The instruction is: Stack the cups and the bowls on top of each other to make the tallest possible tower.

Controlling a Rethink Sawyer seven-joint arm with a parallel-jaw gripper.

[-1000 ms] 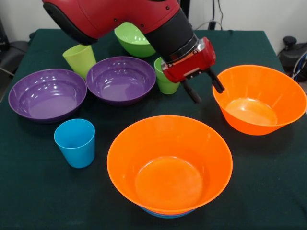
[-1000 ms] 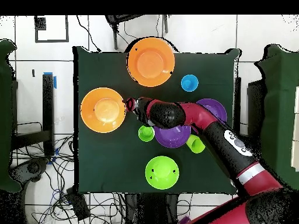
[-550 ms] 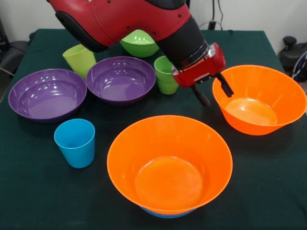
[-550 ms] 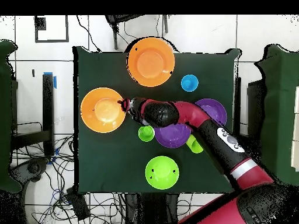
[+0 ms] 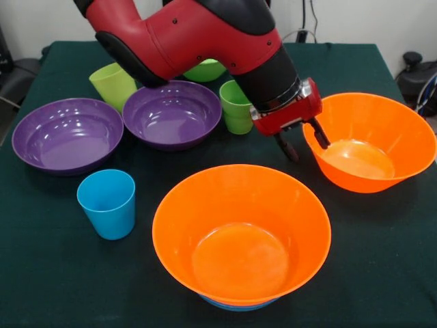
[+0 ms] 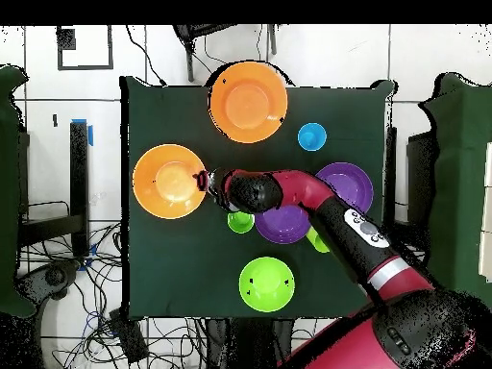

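Here the pincer (image 5: 304, 142) hangs with its two dark prongs spread wide and nothing between them, straddling the near-side rim of the far orange bowl (image 5: 372, 140): one prong sits just inside the wall, the other just outside it. That bowl serves as the landmark. The step in hand looks like a rim grasp on it, so the prongs should go a little lower, until the thin wall lies well between them, before they close; a shallow pinch on glossy plastic will probably slip or tip the bowl. The lift should be straight up, to keep the bowl level.

Beside the bowl, on the side the arm comes from, stands the ridged green cup (image 5: 235, 107), close enough to the wrist that any sideways swing could knock it. Beyond that cup lie the two purple bowls (image 5: 172, 113), touching or nearly so, with the yellow-green cup (image 5: 114, 85) and the green bowl (image 5: 205, 70) behind them and the sky blue cup (image 5: 107, 203) in front.

In front of the landmark bowl, apart from it, sits the tower (image 5: 241, 232): the other orange bowl with a blue rim peeping out beneath. The lifted bowl would best nest into it, lowered centred and released only once seated on the green worktop (image 5: 48, 273) stack.
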